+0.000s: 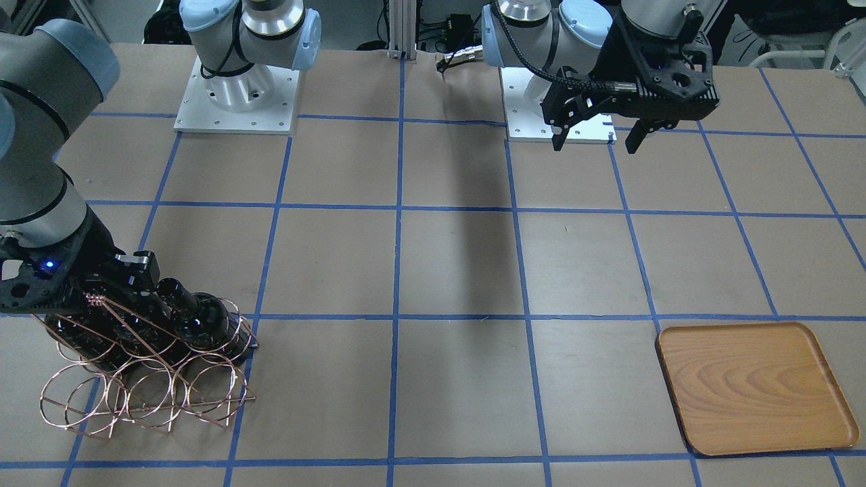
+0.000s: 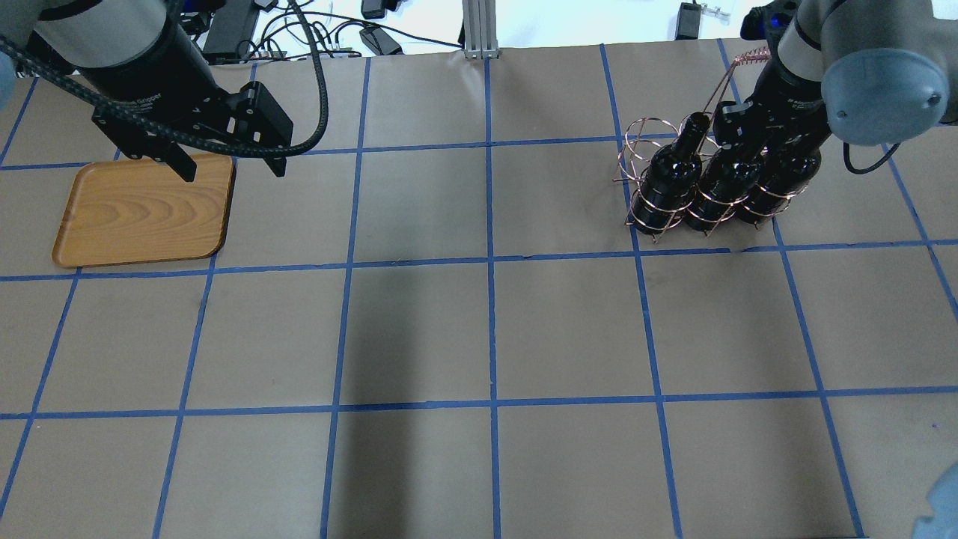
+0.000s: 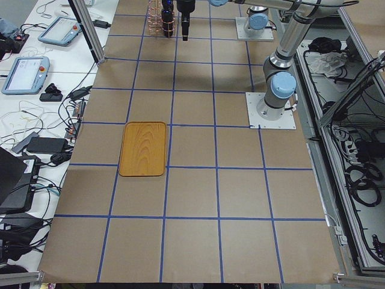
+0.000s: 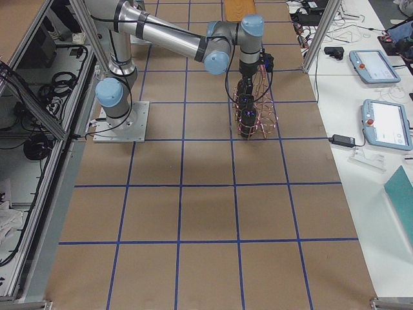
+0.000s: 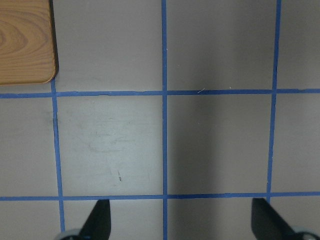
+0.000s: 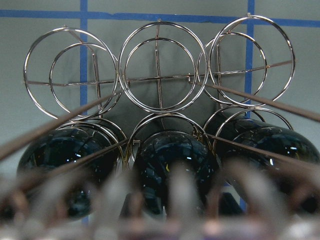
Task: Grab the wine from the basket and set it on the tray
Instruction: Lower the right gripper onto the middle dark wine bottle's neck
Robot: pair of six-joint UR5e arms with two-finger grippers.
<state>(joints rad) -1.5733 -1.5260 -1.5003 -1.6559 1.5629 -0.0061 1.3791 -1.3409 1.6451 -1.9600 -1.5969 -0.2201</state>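
Three near-black wine bottles lie side by side in the copper wire basket (image 2: 636, 146), at the far right in the overhead view. They are the left (image 2: 668, 178), middle (image 2: 717, 183) and right (image 2: 775, 183) bottles. My right gripper (image 2: 737, 121) sits at the neck end, its fingers close on either side of the middle bottle's neck. In the right wrist view the middle bottle (image 6: 172, 160) lies straight ahead, and the copper wire close to the lens is blurred. My left gripper (image 2: 232, 174) is open and empty, hovering high over bare table, away from the wooden tray (image 2: 142, 209), which has nothing on it.
The basket's coiled handle bar (image 2: 748, 56) rises beside my right wrist. Its second tier of rings (image 6: 157, 65) holds nothing. Brown paper with blue tape grid lines (image 2: 490, 262) covers the table. My left wrist view shows the tray's corner (image 5: 25, 45).
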